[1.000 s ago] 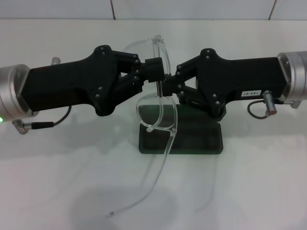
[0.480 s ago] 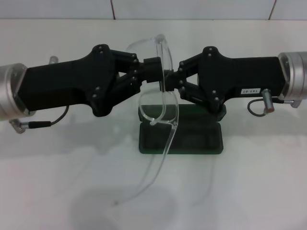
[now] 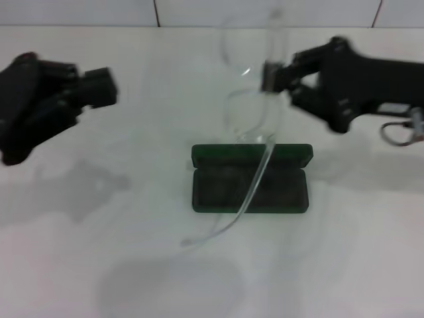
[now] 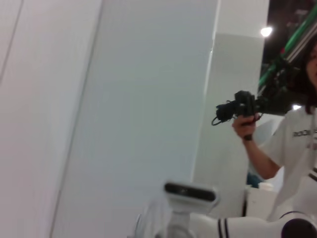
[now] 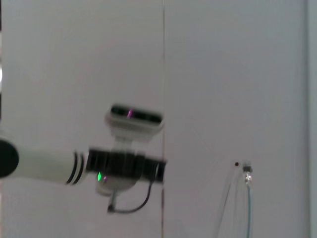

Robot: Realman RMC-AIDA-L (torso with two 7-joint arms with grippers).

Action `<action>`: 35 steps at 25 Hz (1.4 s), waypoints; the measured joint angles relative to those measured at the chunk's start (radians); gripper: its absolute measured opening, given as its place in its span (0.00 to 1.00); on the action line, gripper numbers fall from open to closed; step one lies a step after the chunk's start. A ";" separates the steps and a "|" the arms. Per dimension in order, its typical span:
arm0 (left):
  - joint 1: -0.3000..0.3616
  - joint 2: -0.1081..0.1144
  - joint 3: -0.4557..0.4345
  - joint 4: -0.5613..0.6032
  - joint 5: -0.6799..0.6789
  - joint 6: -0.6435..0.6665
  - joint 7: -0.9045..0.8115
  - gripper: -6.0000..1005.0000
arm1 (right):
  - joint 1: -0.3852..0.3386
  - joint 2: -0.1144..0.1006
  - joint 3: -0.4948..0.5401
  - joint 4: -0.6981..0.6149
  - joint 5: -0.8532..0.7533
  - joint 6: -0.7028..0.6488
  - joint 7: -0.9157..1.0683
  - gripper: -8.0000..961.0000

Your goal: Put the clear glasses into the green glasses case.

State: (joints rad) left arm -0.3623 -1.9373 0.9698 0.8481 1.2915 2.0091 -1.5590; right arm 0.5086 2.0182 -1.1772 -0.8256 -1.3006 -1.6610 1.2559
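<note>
While the right tool [image 3: 268,78] pinches the clear glasses [image 3: 255,109], the left tool [image 3: 99,89] seems nearly shut.

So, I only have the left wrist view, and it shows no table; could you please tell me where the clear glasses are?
Observer: The right gripper holds the clear glasses raised near the green glasses case.
Operator: Is the case open?
Observer: Yes, its lid is open and the dark lining shows.
Operator: And the left gripper?
Observer: The left gripper is off to the robot's left, apart from the glasses.
</note>
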 joint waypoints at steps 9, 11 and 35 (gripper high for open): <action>0.044 0.014 -0.002 -0.004 0.009 0.002 0.051 0.06 | -0.068 -0.002 0.250 -0.002 0.135 -0.201 0.014 0.06; 0.039 0.010 0.006 -0.005 0.011 0.003 0.051 0.06 | -0.084 -0.002 0.264 0.005 0.188 -0.216 0.014 0.06; -0.136 -0.145 0.160 -0.011 -0.046 0.002 0.078 0.06 | 0.090 0.009 0.172 0.356 0.323 -0.215 -0.185 0.06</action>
State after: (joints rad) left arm -0.4986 -2.0824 1.1301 0.8374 1.2455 2.0113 -1.4805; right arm 0.5983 2.0273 -1.0053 -0.4698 -0.9774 -1.8763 1.0711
